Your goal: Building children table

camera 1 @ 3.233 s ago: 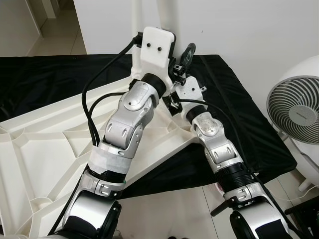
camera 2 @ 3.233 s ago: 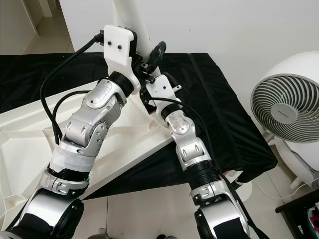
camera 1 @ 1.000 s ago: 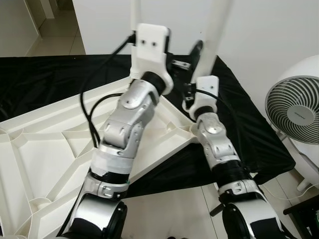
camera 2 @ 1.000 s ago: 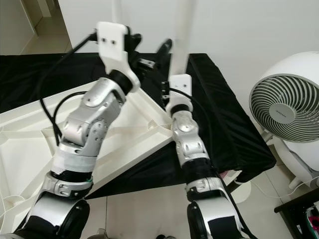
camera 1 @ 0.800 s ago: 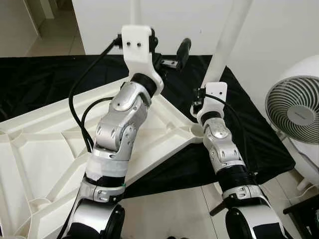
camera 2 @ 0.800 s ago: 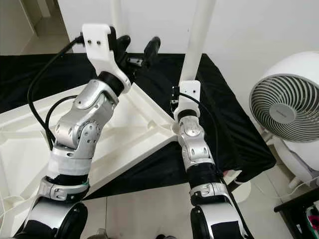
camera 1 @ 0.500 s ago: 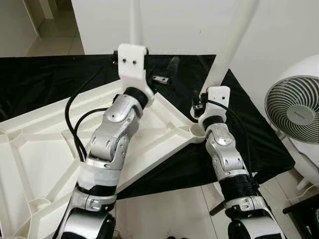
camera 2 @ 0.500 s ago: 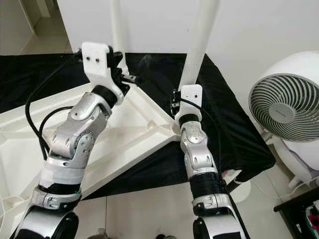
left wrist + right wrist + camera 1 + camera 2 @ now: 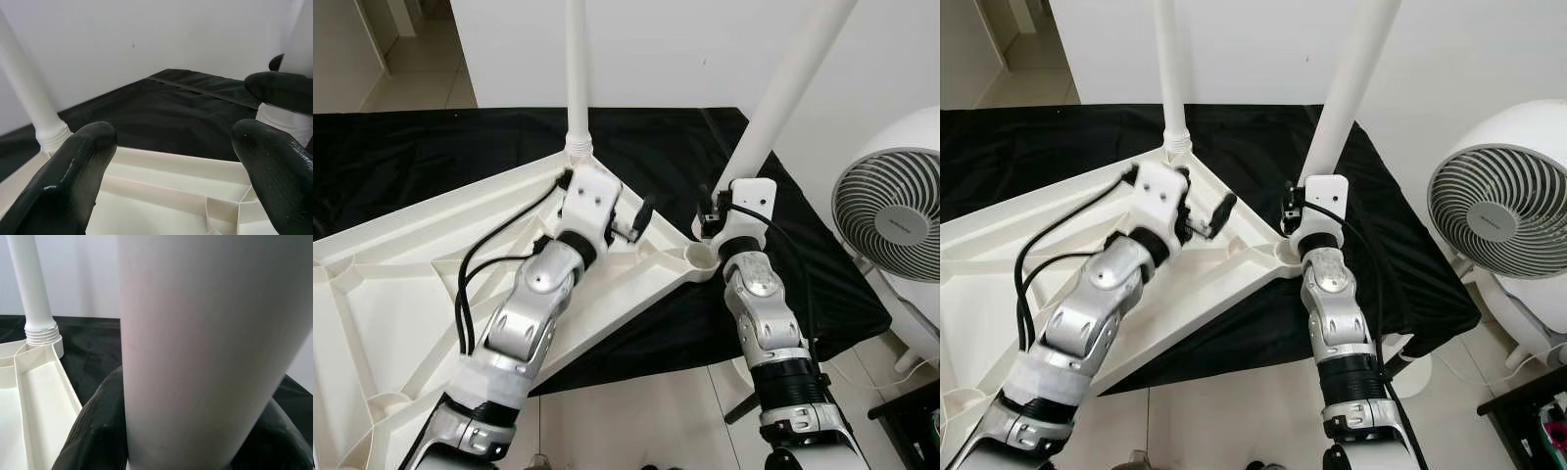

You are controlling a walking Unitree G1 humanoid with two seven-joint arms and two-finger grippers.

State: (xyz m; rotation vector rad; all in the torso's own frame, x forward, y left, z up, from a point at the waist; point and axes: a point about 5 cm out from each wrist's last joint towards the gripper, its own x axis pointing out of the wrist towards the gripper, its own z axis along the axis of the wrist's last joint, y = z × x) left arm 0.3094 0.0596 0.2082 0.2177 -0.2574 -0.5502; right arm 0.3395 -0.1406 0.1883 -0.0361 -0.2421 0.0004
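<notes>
The white table top point(image 9: 391, 294) lies upside down on a black cloth. One white leg point(image 9: 576, 69) stands upright, screwed into the far corner socket. A second white leg point(image 9: 783, 88) leans to the right, its lower end at the right corner socket point(image 9: 700, 257). My right gripper point(image 9: 195, 440) is shut on this leg just above the socket, a black finger point(image 9: 93, 431) on either side. My left gripper point(image 9: 173, 147) hangs open low over the table's ribbed underside between the two corners, holding nothing; one of its fingers point(image 9: 644, 211) points toward the right corner.
A white floor fan point(image 9: 891, 220) stands close on the right, beyond the cloth's edge. The black cloth point(image 9: 411, 157) covers a raised work table under the white table top up to the white wall. Pale tiles point(image 9: 646, 421) show in front.
My left arm has come down from high beside the legs to low over the table underside, fingers open. The right gripper has brought the second leg to the right corner, leaning right.
</notes>
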